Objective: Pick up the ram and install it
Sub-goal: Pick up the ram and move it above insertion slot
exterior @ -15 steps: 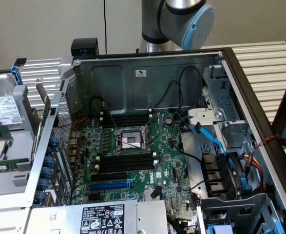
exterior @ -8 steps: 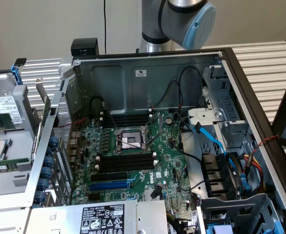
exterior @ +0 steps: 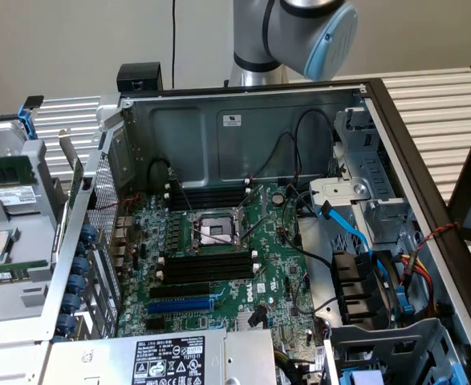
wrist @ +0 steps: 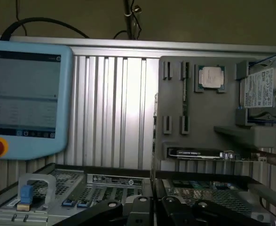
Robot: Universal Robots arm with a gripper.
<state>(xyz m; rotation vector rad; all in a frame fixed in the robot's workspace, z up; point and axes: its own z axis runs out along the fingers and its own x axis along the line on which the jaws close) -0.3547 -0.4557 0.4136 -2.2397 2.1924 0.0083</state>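
The claw (wrist: 156, 213): together on the ram. The ram (wrist: 185, 99) is held in the claw, above the grey tray (wrist: 203, 117), nine o'clock from the case (exterior: 243, 120) in the exterior view. Probably light, stiff and fragile; grip its bare long edge.

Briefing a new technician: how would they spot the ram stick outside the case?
Look above the grey parts holder beside the ribbed metal surface. There, in the claw, is the ram, a thin dark green stick. Unlike the square processor and boxy hard drive, it is a narrow green strip.
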